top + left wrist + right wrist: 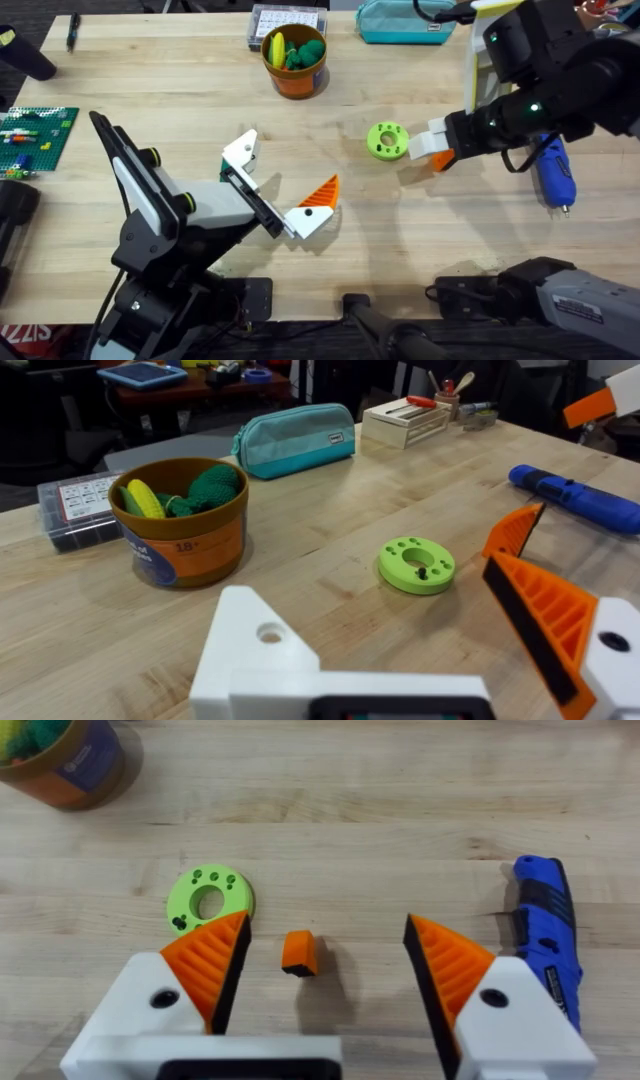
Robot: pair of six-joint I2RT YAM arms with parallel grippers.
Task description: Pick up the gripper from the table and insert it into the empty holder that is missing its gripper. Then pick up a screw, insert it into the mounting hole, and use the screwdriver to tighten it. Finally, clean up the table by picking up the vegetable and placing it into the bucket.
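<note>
Fingers (205, 970) spread wide, apparently untouching, above the table.

The bucket (180, 525) carries a label reading "18+" in the left wrist view; smaller print beside it is too blurred to make out.

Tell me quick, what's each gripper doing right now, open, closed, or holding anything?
Left gripper: open, holding nothing, above the table.
Right gripper: open, empty, fingers either side of a small orange piece on the table.

Blue screwdriver (553, 172) flat on table (180, 110)
</note>
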